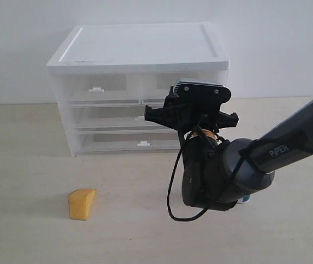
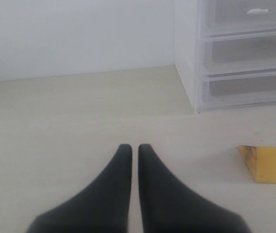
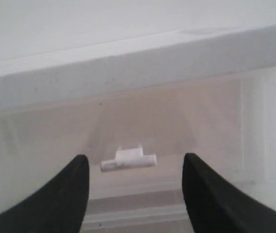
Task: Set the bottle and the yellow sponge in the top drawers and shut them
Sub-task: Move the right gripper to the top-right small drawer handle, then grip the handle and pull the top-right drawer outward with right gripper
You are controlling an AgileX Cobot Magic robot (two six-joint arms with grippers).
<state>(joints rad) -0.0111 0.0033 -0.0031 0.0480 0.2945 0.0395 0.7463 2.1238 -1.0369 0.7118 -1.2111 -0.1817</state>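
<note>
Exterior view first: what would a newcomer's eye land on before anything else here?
The dark right arm dominates, raised in front of the white-topped cabinet, with its open right gripper lined up on a top drawer's white handle tab. Next comes the yellow sponge, alone on the table to the left of that arm. The left gripper is shut, over bare table.

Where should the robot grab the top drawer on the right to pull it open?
Probably the small white handle tab, reached straight from the front. It alone sticks out of the top right drawer, whose front is smooth, and the open right gripper faces it.
</note>
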